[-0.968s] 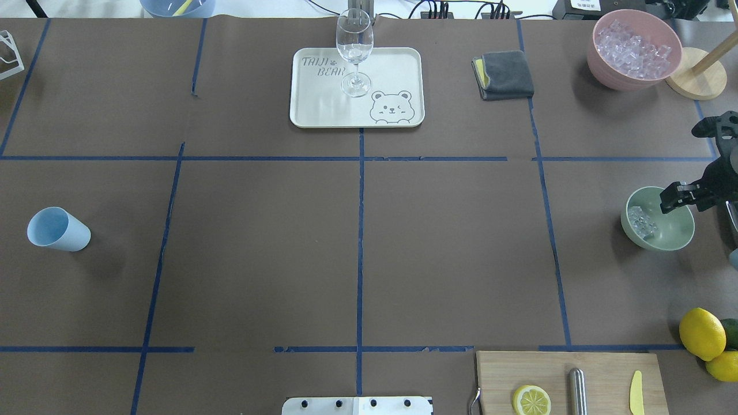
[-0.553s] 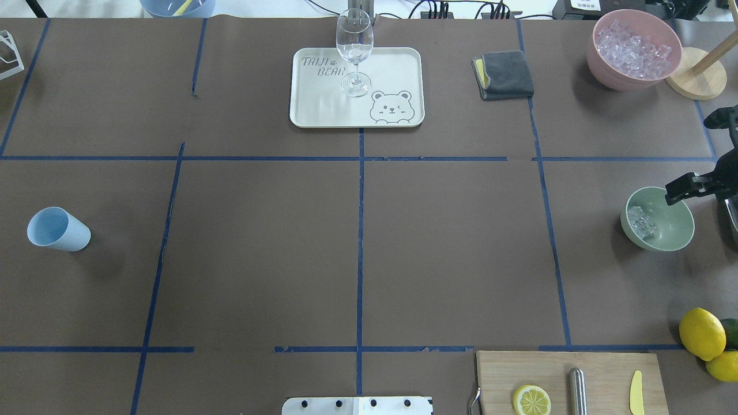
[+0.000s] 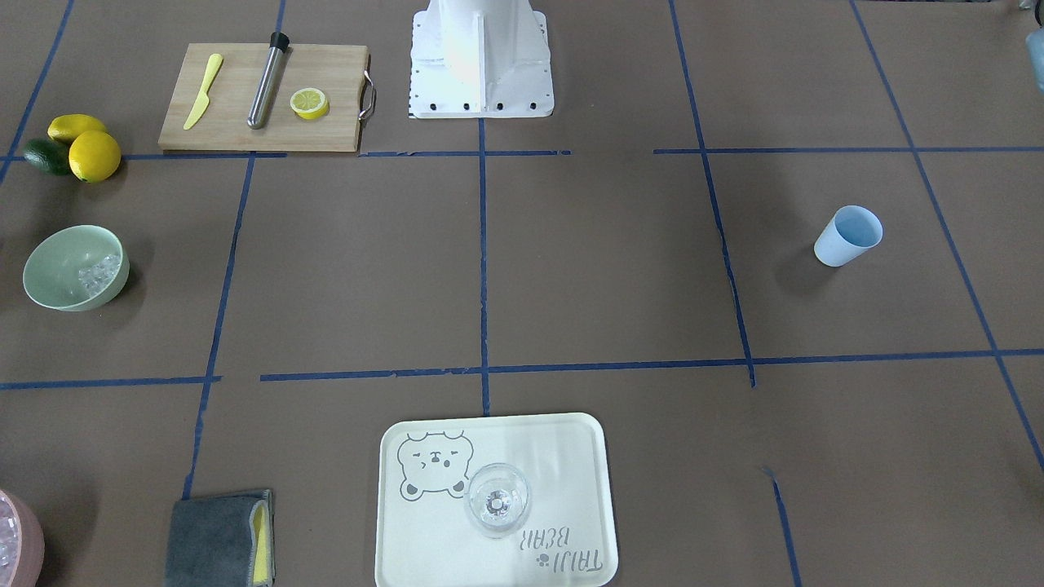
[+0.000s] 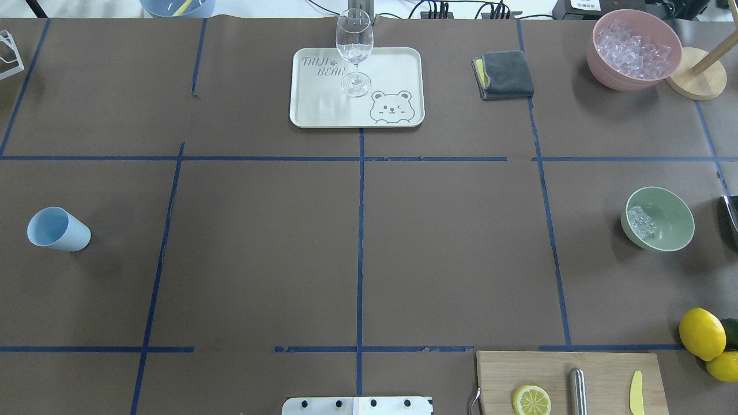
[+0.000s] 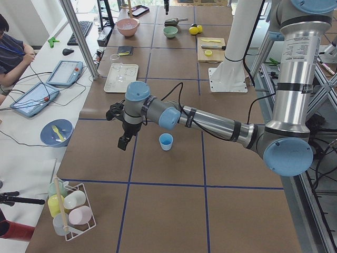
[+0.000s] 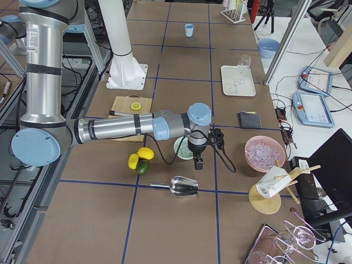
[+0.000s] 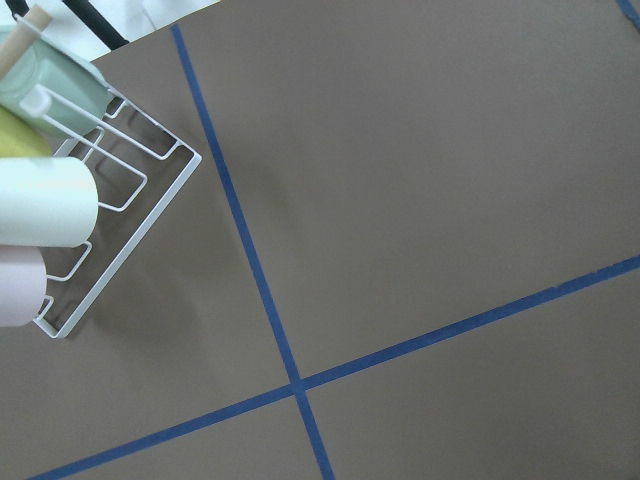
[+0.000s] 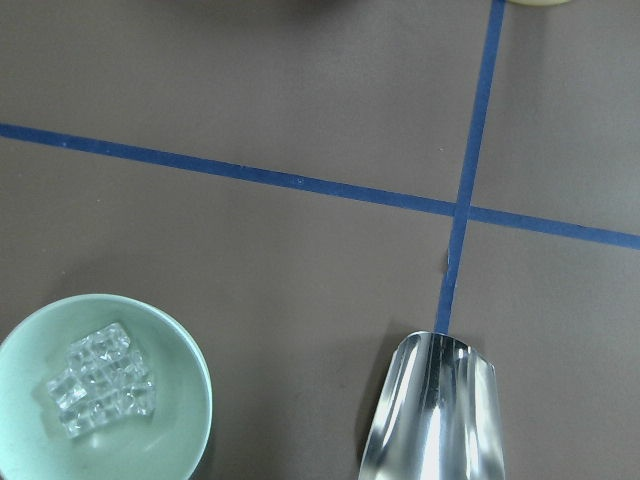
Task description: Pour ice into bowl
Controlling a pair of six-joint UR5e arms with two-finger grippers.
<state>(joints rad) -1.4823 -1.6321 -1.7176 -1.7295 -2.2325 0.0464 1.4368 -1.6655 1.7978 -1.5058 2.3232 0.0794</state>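
The pale mint-green bowl (image 4: pixel 670 230) (image 3: pixel 49 273) (image 8: pixel 180 400) stands upright at the table's right side. A small heap of clear ice (image 4: pixel 641 222) (image 3: pixel 99 273) (image 8: pixel 100 382) lies inside it. The exterior right view shows my right gripper (image 6: pixel 198 163). It hangs just beside the bowl (image 6: pixel 181 148), and I cannot tell whether it is open or shut. A metal scoop (image 8: pixel 435 410) (image 6: pixel 179 187) lies on the table beside the bowl. Only the exterior left view shows my left gripper (image 5: pixel 122 143), near the light blue cup (image 5: pixel 166 141). Its state cannot be told.
A pink bowl of ice (image 4: pixel 634 49) and a wooden stand (image 4: pixel 695 80) sit at the far right. A tray (image 4: pixel 392 75) holds a wine glass (image 4: pixel 354 52). There are also a grey cloth (image 4: pixel 504 75), a cutting board (image 4: pixel 571 383), lemons (image 4: pixel 701 333) and a cup rack (image 7: pixel 80 200).
My right gripper has drawn back from over the bowl's right rim and left the overhead view to the right. The bowl and its ice have not moved.
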